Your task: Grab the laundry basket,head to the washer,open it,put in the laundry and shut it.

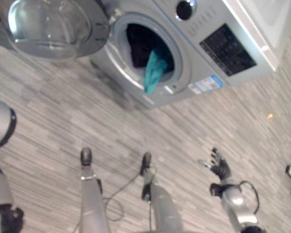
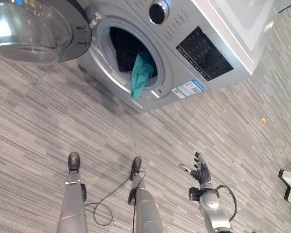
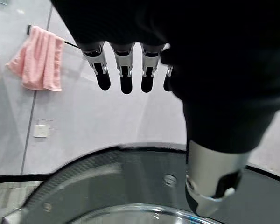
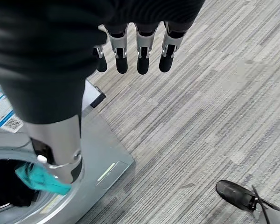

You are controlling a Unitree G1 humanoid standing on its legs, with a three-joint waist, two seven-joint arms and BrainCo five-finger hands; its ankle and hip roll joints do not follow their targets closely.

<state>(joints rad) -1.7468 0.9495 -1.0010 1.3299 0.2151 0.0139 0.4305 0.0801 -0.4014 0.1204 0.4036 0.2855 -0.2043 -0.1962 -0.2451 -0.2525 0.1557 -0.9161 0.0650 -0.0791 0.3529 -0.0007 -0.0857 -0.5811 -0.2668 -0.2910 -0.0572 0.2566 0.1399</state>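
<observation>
Your laundry is already in the washer [image 1: 218,43]: a dark bundle [image 1: 138,41] sits deep in the drum and a teal cloth [image 1: 154,72] hangs out over the lower lip of the opening, on the side away from the hinge. The teal piece is soft, limp and light, so it will drape and slide rather than hold shape; judging from how it lies, it could get caught in the seal if the door swings shut on it. Take it by pinching the hanging end near the lip and pushing it back into the drum. The door [image 1: 51,26], round with a glass bowl and a dark grey rim, stands wide open at far left; it is stiff and hinged, so press on the rim, not the glass. Your right hand [image 2: 200,171] hovers low at near right over the striped grey floor [image 1: 63,121], fingers straight and spread, holding nothing. Your left hand [image 3: 130,60] sits just above the door rim in its wrist view, fingers [image 3: 126,77] straight and relaxed, gripping nothing. A pink towel [image 3: 37,58] hangs on the wall beyond. Remaining, as judged: tuck in the teal cloth, then shut the door.
</observation>
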